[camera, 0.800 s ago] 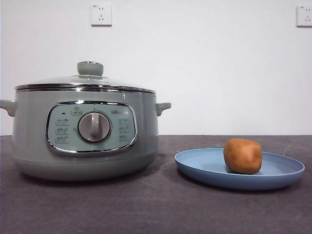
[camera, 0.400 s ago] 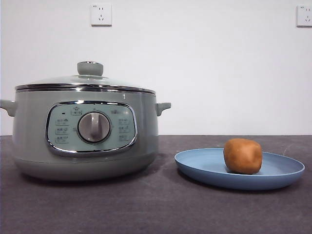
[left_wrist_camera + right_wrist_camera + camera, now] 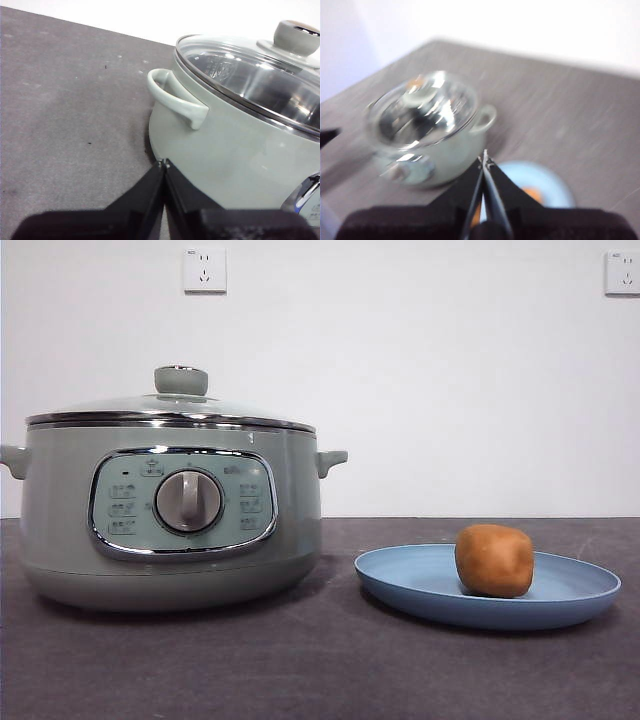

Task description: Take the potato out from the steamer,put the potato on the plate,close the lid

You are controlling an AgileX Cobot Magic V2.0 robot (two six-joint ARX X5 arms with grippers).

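Finding one: both my tools are empty. My left gripper (image 3: 163, 163) has its jaws pressed together with nothing between them, low beside the steamer (image 3: 170, 510), just off the side handle (image 3: 175, 97). My right gripper (image 3: 483, 157) is likewise clenched on nothing, held high above the table (image 3: 320, 670); the steamer lies ahead of and below it, the plate (image 3: 555, 187) almost directly beneath.

Finding two: the potato (image 3: 494, 560) rests on the plate, near the middle, well apart from my left tool. The lid (image 3: 170, 412) sits on the steamer's rim, its knob (image 3: 181, 380) upright. I judge the task's stated ends met as things lie.

Risks, in my judgement:
- My left tool is close to the steamer wall and handle. A careless withdrawal sideways could clip the handle, nudge the pot and unseat the lid.
- Whether the lid is seated all round I cannot confirm; the far rim is hidden in the front view. A tilted lid could slide if the pot is jolted.
- The potato is rounded and the plate rim low. Any bump to the plate from my right arm descending could roll it off.
- The right wrist picture is blurred, so positions read from it are unreliable.
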